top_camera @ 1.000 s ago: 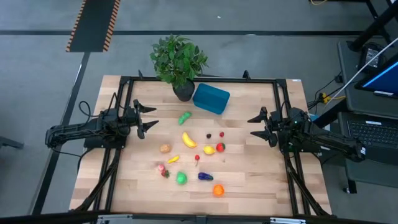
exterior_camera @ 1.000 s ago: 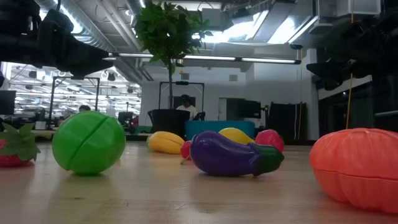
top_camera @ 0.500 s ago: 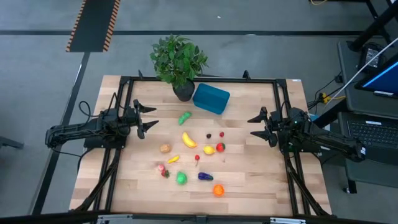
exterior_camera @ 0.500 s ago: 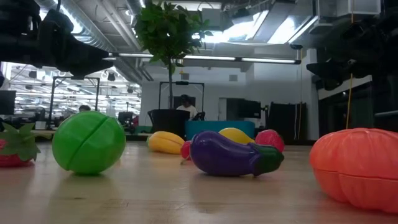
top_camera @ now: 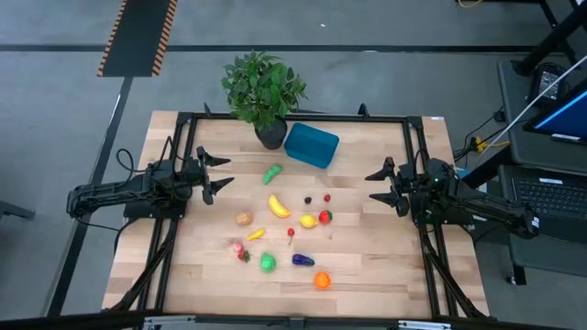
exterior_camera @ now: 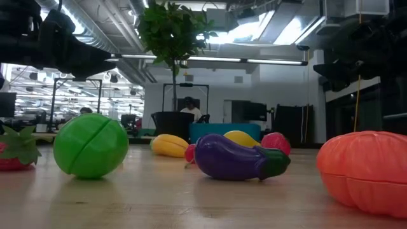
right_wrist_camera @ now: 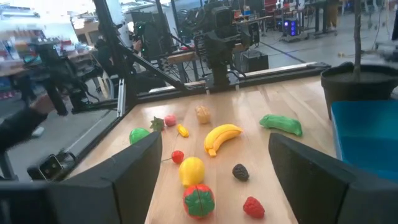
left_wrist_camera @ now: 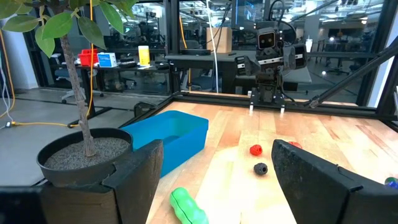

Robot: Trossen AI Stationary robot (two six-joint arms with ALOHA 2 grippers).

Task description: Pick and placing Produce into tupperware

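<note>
The toy produce lies scattered on the wooden table's middle: a yellow banana (top_camera: pixel 278 205), a green pod (top_camera: pixel 272 173), a lemon (top_camera: pixel 308 220), a red tomato (top_camera: pixel 325 216), a green ball (top_camera: pixel 267 263), a purple eggplant (top_camera: pixel 303 260) and an orange piece (top_camera: pixel 321 280). The teal-blue tupperware (top_camera: pixel 311 145) stands flat near the far edge, beside the plant pot. My left gripper (top_camera: pixel 216 172) hovers open at the table's left side, my right gripper (top_camera: pixel 380 185) open at the right side. Both touch nothing.
A leafy potted plant (top_camera: pixel 263 93) stands at the far edge, just left of the tupperware. A black frame (top_camera: pixel 293 117) runs around the table's work area. Bare wood lies between each gripper and the produce.
</note>
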